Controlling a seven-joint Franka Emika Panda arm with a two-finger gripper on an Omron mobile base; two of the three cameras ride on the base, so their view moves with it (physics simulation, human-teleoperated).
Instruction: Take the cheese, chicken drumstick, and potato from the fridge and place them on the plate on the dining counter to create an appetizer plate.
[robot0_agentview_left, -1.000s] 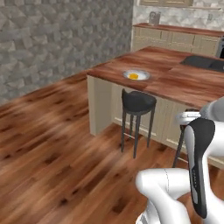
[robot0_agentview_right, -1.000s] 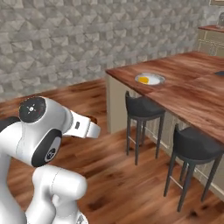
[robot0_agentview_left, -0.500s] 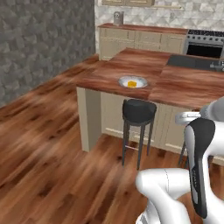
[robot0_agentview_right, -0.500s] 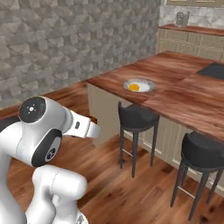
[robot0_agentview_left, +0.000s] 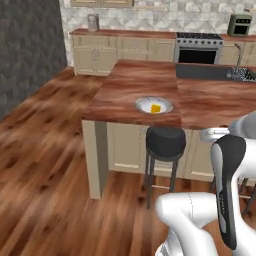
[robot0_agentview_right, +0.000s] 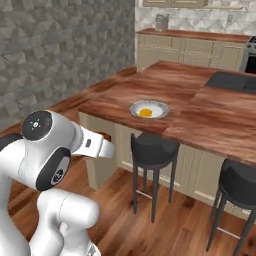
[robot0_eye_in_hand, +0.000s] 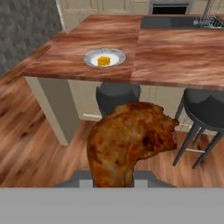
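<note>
I am facing the dining counter (robot0_agentview_left: 135, 90) across a wood floor (robot0_agentview_left: 45, 165), and its reddish tabletop is carrying the plate (robot0_agentview_left: 153, 105) close to the near edge, toward the left corner. The cheese (robot0_agentview_left: 156, 108) is sitting on that plate, a small yellow-orange block (robot0_eye_in_hand: 103, 61) resting inside the pale rim (robot0_eye_in_hand: 92, 56). A black stool (robot0_agentview_left: 165, 141) is standing on the floor just below the plate's edge of the tabletop, and a second stool (robot0_agentview_right: 239, 184) is standing further right. In the hand view the chicken drumstick (robot0_eye_in_hand: 129, 142) is hanging close to the camera; my gripper is holding it, its fingertips showing on either side of the meat's lower end. The dark sink (robot0_agentview_left: 212, 72) is lying inset at the far right of the tabletop.
</note>
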